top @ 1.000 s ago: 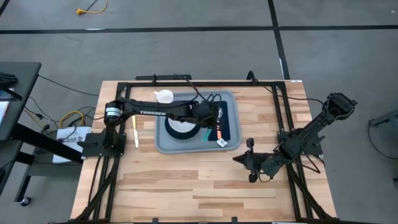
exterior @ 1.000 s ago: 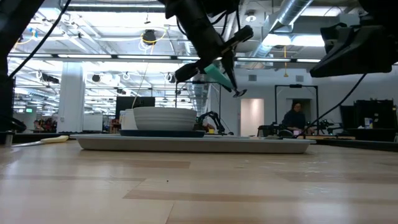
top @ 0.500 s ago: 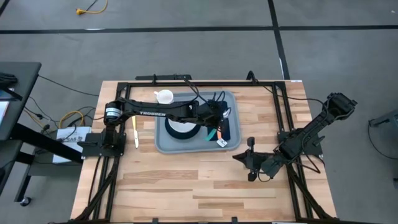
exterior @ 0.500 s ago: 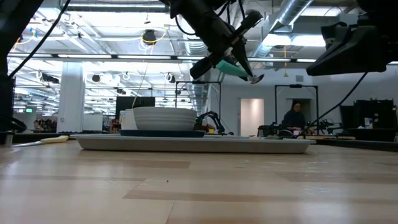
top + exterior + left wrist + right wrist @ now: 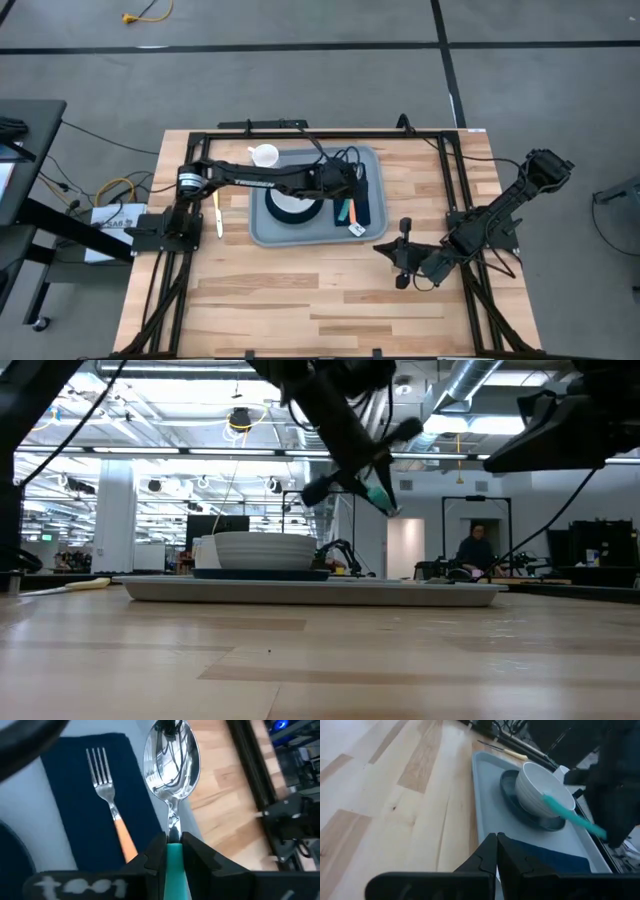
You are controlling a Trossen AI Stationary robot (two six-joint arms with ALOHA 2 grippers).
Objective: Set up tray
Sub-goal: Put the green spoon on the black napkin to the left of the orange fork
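The left claw point(image 5: 352, 196), clenched on the teal handle of a spoon point(image 5: 171, 765), has swung over the last second: in the high view the teal handle first lay over the lower right part of the tray point(image 5: 262, 232), beside the plate, and now sits more upright and closer to the centre right of the frame, over the dark navy napkin point(image 5: 364, 200). In the low view the spoon rose toward the upper middle of the frame half a second ago and has since come back down, its bowl pointing down toward the tray. The left wrist view shows the spoon's bowl hanging above the right edge of the napkin, with a fork point(image 5: 107, 802) already lying on the napkin to the left of it in that picture. This suggests the spoon is being lined up to lie next to the fork, so the setting looks close to done. The tray rests on the tabletop point(image 5: 300, 300) at the centre of the high view, carrying the dark plate point(image 5: 275, 212) with a white bowl point(image 5: 540, 790) on it. The right claw point(image 5: 405, 272), clenched empty, waits at the lower right of that view, well apart from the tray
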